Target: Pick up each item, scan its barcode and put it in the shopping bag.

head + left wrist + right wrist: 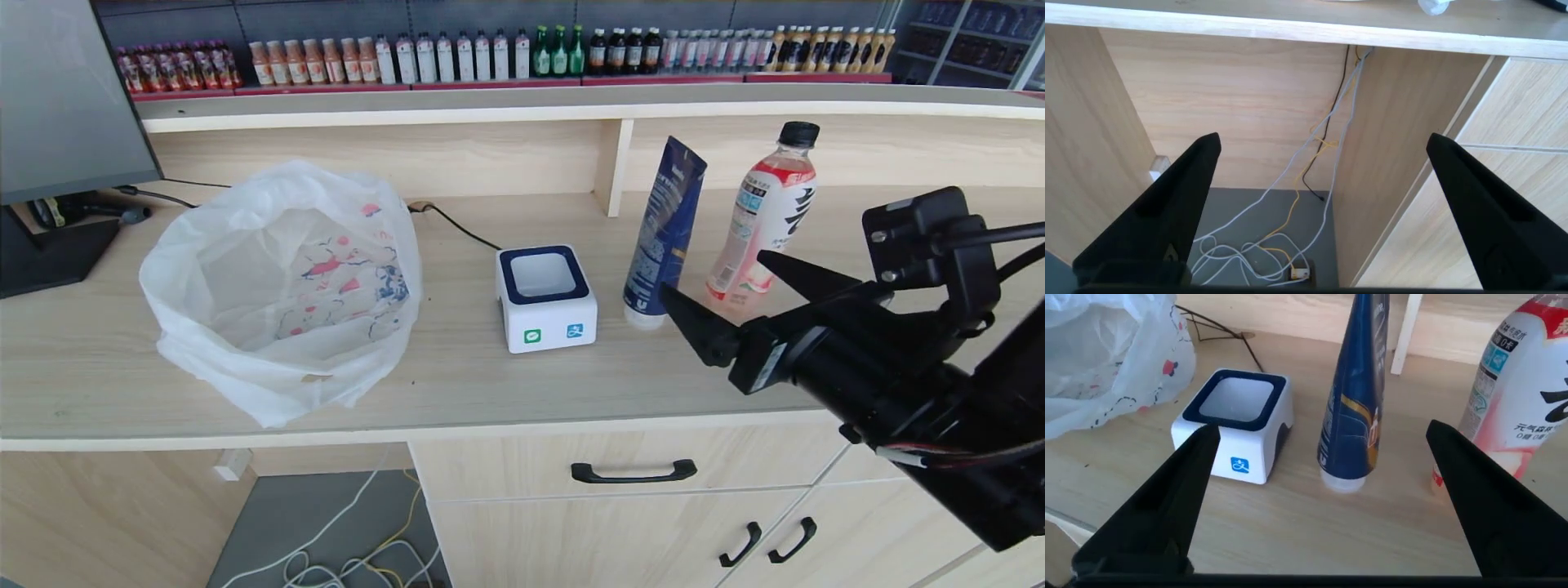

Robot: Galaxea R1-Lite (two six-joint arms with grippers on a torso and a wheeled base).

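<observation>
A blue tube (pixel 663 233) stands cap-down on the wooden counter (pixel 457 384), right of the white barcode scanner (pixel 544 297). A pink drink bottle (pixel 762 216) with a black cap stands just right of the tube. The white shopping bag (pixel 282 286) lies open at the counter's left. My right gripper (pixel 727 300) hovers open in front of the tube and bottle, nothing between its fingers. In the right wrist view the tube (pixel 1355 392), scanner (pixel 1234 425) and bottle (pixel 1519 392) lie ahead of the right gripper (pixel 1319 510). My left gripper (pixel 1323 212) hangs open below the counter edge.
A monitor (pixel 69 98) on its stand occupies the counter's far left. A raised shelf with a wooden divider (pixel 612 167) runs behind the items. Drawers with black handles (pixel 633 472) sit below the counter. Loose cables (pixel 1282 237) lie on the floor under it.
</observation>
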